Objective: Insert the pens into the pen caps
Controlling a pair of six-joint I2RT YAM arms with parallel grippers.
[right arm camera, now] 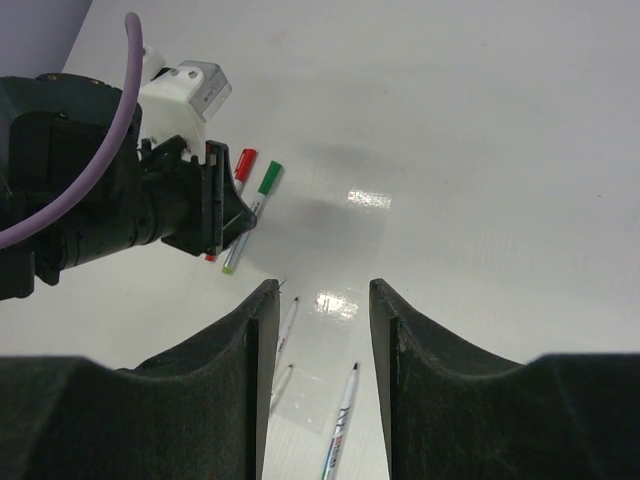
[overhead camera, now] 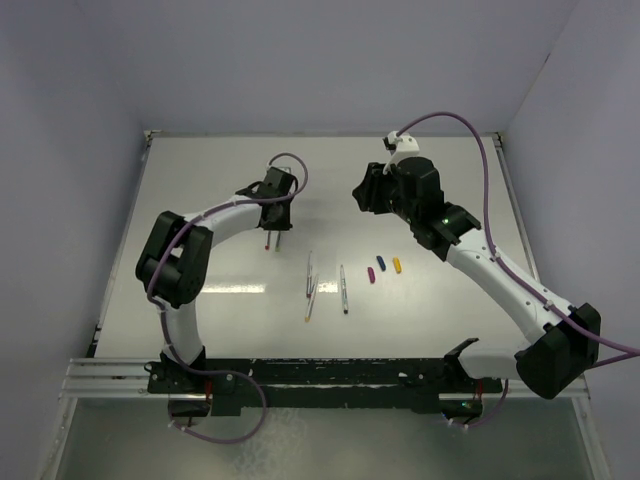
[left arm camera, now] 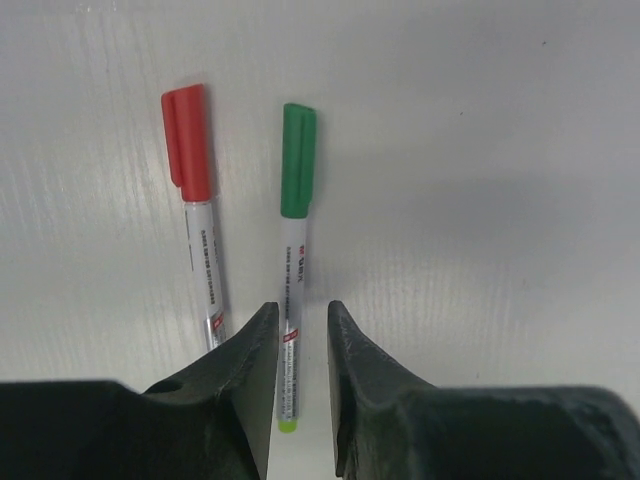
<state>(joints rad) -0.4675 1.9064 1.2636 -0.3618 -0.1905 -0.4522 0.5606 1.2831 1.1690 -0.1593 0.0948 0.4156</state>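
Two pens lie capped side by side on the table: one with the green cap and one with the red cap. My left gripper hangs low over them, jaws a little apart, with the green-capped pen's barrel lying between them and not squeezed. In the top view the left gripper hides most of both pens. Three uncapped pens lie mid-table. Loose purple, blue and yellow caps lie to their right. My right gripper is open, empty and raised.
The right wrist view shows the left gripper, the green cap and red cap, and uncapped pens below the right gripper. Purple cables trail from both wrists. Walls enclose the white table.
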